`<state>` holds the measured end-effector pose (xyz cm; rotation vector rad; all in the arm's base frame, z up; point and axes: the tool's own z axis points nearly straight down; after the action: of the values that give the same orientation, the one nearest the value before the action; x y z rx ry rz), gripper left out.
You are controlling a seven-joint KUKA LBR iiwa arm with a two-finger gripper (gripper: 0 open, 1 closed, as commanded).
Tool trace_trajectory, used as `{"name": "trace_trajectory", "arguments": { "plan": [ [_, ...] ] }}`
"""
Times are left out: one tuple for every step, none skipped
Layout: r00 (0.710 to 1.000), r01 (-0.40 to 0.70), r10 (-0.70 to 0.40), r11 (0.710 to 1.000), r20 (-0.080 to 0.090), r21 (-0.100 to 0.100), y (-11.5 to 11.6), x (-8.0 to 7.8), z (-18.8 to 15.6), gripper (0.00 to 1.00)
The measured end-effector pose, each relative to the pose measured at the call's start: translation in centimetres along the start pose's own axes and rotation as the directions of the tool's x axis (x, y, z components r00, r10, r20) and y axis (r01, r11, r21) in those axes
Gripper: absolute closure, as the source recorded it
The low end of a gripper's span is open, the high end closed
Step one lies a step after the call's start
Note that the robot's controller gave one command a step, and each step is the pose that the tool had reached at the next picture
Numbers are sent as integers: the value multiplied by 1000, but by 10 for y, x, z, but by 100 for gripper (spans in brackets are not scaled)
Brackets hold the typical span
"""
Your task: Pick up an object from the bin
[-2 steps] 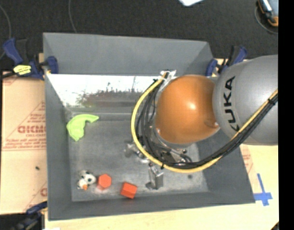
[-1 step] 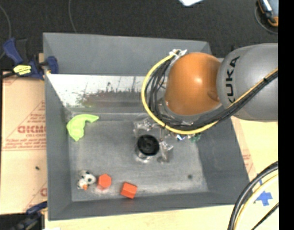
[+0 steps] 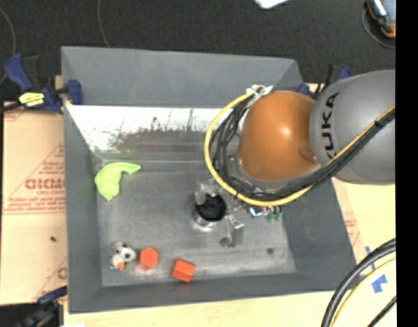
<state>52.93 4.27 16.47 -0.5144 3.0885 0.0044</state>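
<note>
Four small things lie loose on the floor of a grey metal bin (image 3: 82,203). The robot's claw (image 3: 219,218) hangs low over the middle of the floor, below a rounded orange cover (image 3: 273,138) on the wrist, which hides much of it. Whether the claw is spread or pressed together cannot be told. A dark round shape with silvery parts sits right at the claw, and it is unclear whether this is part of the robot or a thing from the bin.

Nearest the claw, a little to its left and toward the bin's near wall, is a red-orange block (image 3: 183,270), lying apart from everything else. Further left of the claw along that near side are a smaller orange piece (image 3: 148,257) and, just beside it, a tiny white, black and orange toy figure (image 3: 122,256). Well to the claw's left and toward the far wall lies a limp bright green piece (image 3: 113,178).

The block looks the likeliest pick: probably light, stiff and not fragile, with flat faces. It would best be pinched across two opposite sides, coming straight down. It may skid on the smooth metal if nudged off centre. The green piece looks soft and would likely fold when gripped.
</note>
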Motion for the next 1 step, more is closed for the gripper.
{"name": "trace_trajectory", "arguments": {
  "plan": [
    [996,89,-89,996,-1,1,4,17,3,0]
  ]
}}
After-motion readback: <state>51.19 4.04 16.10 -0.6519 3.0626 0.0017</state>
